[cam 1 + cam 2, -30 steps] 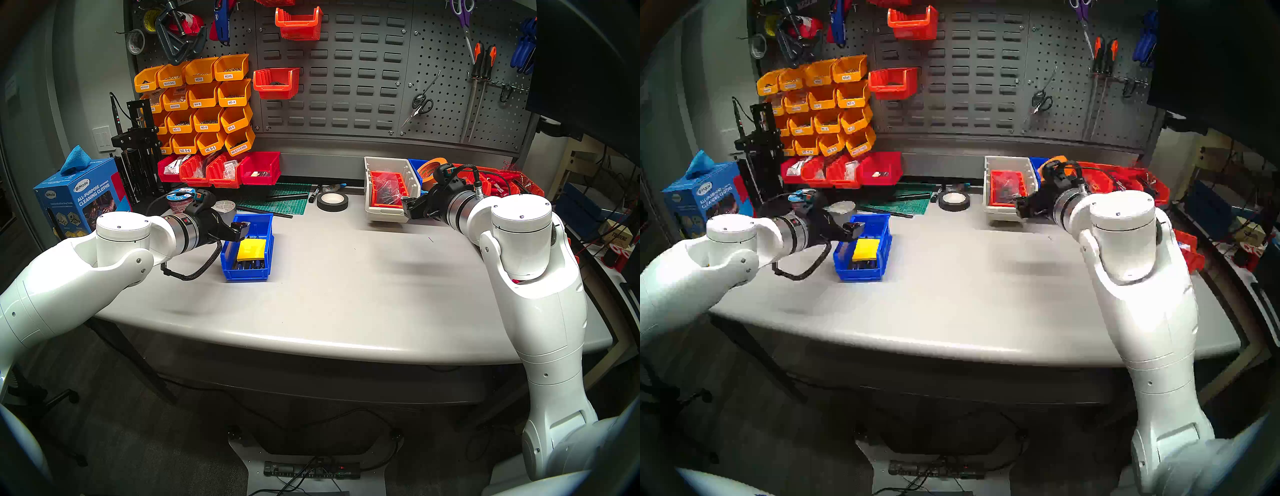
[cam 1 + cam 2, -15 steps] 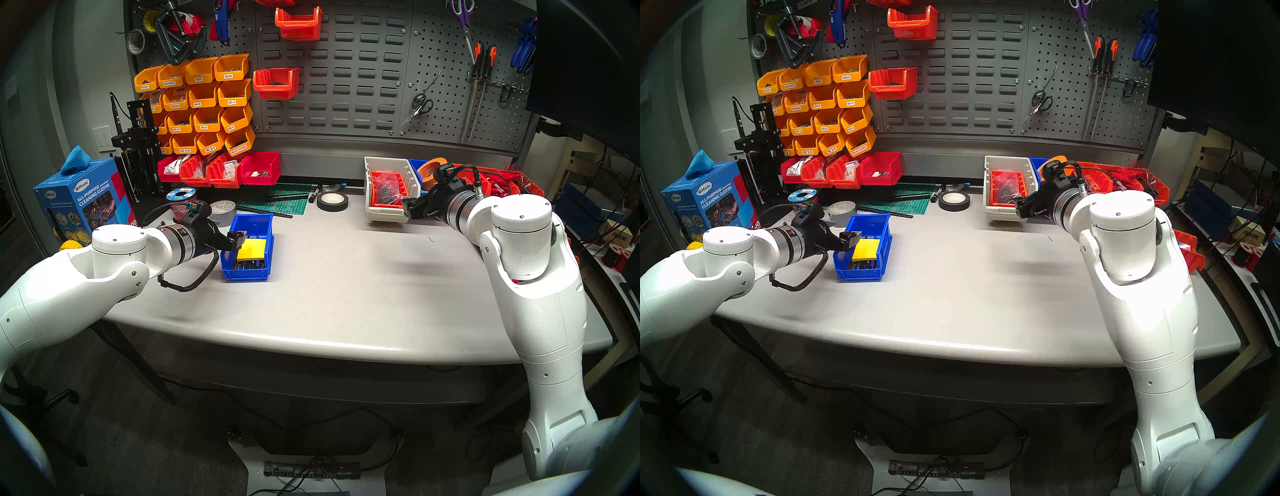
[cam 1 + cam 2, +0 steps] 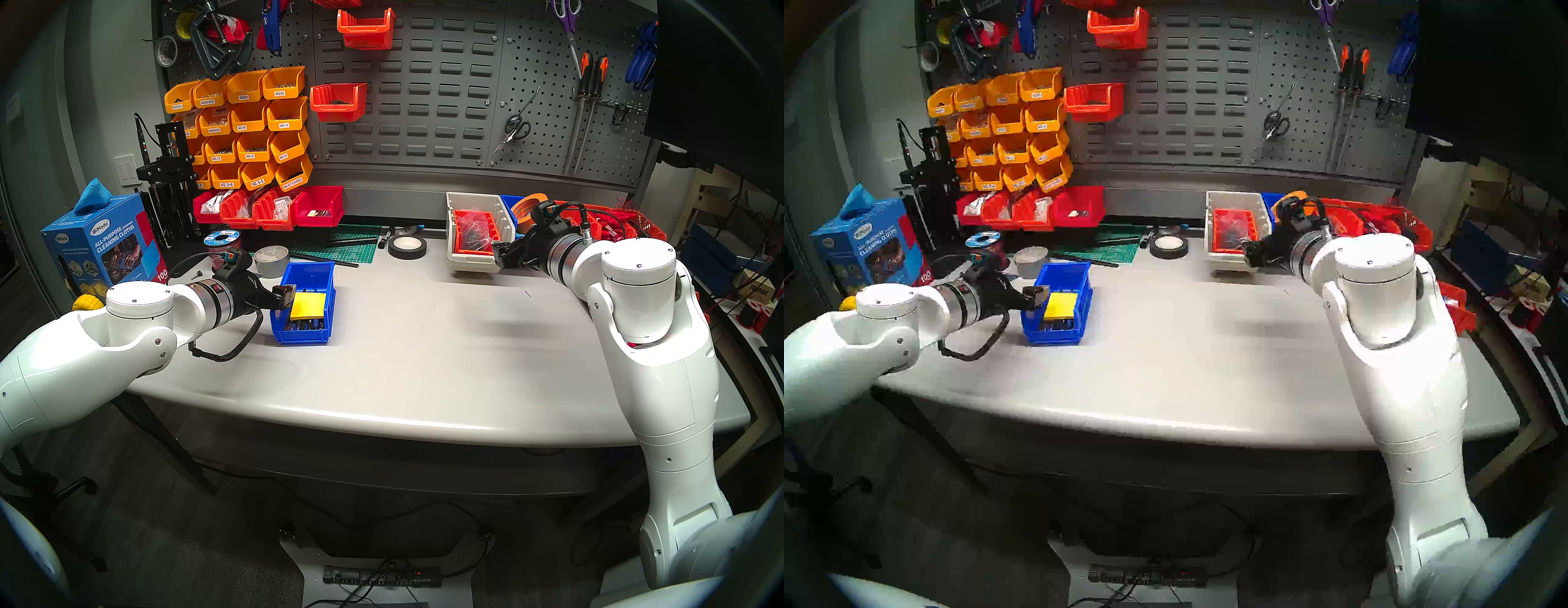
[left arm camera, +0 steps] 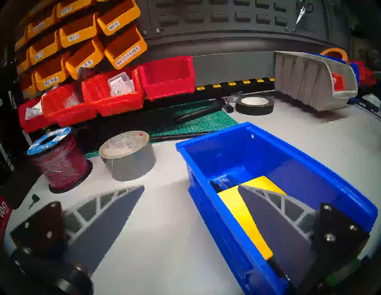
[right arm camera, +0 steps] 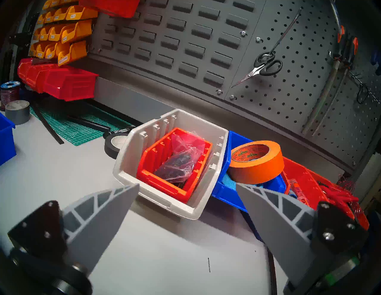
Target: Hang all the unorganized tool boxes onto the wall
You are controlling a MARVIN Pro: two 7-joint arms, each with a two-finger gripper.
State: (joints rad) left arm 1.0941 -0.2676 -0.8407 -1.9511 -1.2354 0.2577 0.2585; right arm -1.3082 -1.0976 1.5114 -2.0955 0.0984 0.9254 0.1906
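Note:
A blue tool box (image 3: 312,276) (image 4: 237,156) holding a yellow block (image 3: 308,306) sits on the table's left. My left gripper (image 3: 283,296) (image 4: 191,186) is open astride its left wall, one finger inside, one outside. A beige tool box (image 3: 471,265) (image 5: 165,197) with an orange-red bin inside stands at the back right. To its right, a second blue tool box (image 3: 508,201) (image 5: 223,185) carries an orange tape roll. My right gripper (image 3: 500,254) (image 5: 187,184) hovers open just before the beige box's front. The slotted wall (image 3: 424,93) rises behind.
Grey duct tape (image 3: 271,259) and a wire spool (image 3: 222,246) sit just behind the left blue box. A black tape ring (image 3: 407,247) and green mat (image 3: 339,248) lie mid-back. Two orange-red bins (image 3: 339,102) hang at the wall's upper middle; yellow-orange bins (image 3: 246,127) fill its left.
My left arm drew back toward me and lower, sliding the open gripper along the blue box's left wall from its rear to its middle. The right arm stayed still.

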